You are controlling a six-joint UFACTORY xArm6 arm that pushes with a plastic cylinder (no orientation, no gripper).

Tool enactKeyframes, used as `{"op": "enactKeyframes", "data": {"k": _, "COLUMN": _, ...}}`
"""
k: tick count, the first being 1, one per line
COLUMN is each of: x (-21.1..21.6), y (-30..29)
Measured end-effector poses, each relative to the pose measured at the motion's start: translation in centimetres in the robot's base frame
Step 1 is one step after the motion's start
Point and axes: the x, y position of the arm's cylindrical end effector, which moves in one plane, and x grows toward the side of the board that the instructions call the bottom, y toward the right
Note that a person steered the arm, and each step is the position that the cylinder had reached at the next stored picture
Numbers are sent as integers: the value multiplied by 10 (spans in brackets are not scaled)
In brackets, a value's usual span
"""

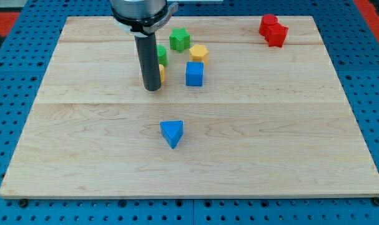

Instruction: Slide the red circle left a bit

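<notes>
Two red blocks touch each other near the view's top right: one (268,23) behind, one (278,35) in front. I cannot tell which of them is the circle. My tip (152,89) rests on the board left of centre, far to the left of the red blocks. It stands right next to a yellow block (162,74) and a green block (162,55), both partly hidden behind the rod.
A green star (180,39), a yellow hexagon (199,53) and a blue cube (194,73) cluster just right of the rod. A blue triangle (172,133) lies alone below centre. The wooden board (83,150) sits on a blue pegboard.
</notes>
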Motion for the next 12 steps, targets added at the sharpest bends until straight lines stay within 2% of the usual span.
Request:
{"op": "enactKeyframes", "data": {"k": 2, "x": 47, "y": -5}}
{"op": "enactKeyframes", "data": {"k": 4, "x": 51, "y": -33}}
{"op": "enactKeyframes", "data": {"k": 5, "x": 71, "y": -51}}
{"op": "enactKeyframes", "data": {"k": 6, "x": 114, "y": -79}}
{"op": "enactKeyframes", "data": {"k": 7, "x": 117, "y": -88}}
{"op": "enactKeyframes", "data": {"k": 8, "x": 101, "y": -95}}
{"op": "enactKeyframes", "data": {"k": 9, "x": 63, "y": -49}}
{"op": "enactKeyframes", "data": {"k": 11, "x": 51, "y": 93}}
{"op": "enactKeyframes", "data": {"k": 12, "x": 45, "y": 141}}
